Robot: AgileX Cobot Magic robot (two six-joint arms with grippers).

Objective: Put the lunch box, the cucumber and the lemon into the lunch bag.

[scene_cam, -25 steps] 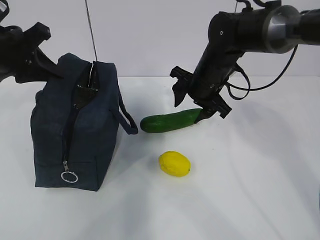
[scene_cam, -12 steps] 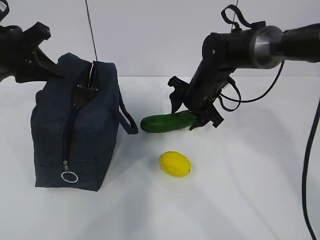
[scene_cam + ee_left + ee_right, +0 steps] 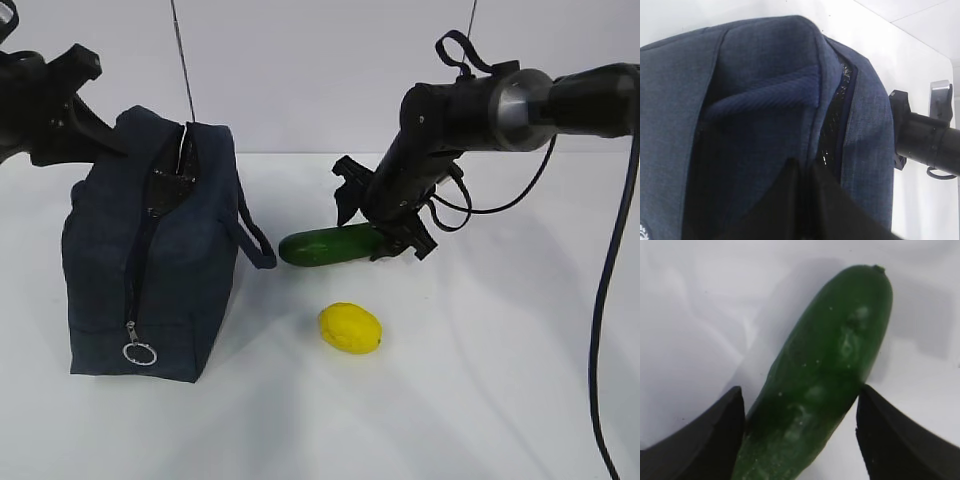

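Observation:
The dark navy lunch bag (image 3: 170,270) (image 3: 755,100) stands at the left with its zipper open at the top. My left gripper (image 3: 95,140) (image 3: 804,167) is shut on the fabric at the bag's top edge. The cucumber (image 3: 325,245) (image 3: 825,375) lies on the white table to the right of the bag. My right gripper (image 3: 382,232) (image 3: 800,390) is open and low, its fingers straddling the cucumber's right part. The lemon (image 3: 350,328) lies in front of the cucumber. The lunch box is out of view.
The bag's strap handle (image 3: 255,240) hangs toward the cucumber's left end. A silver ring pull (image 3: 138,353) dangles low on the bag's front. The right arm (image 3: 925,142) shows beyond the bag in the left wrist view. A white wall is behind the table.
My right gripper has come down and moved left along the cucumber, so its fingers now sit on either side of it. The left gripper, bag and lemon have not moved.

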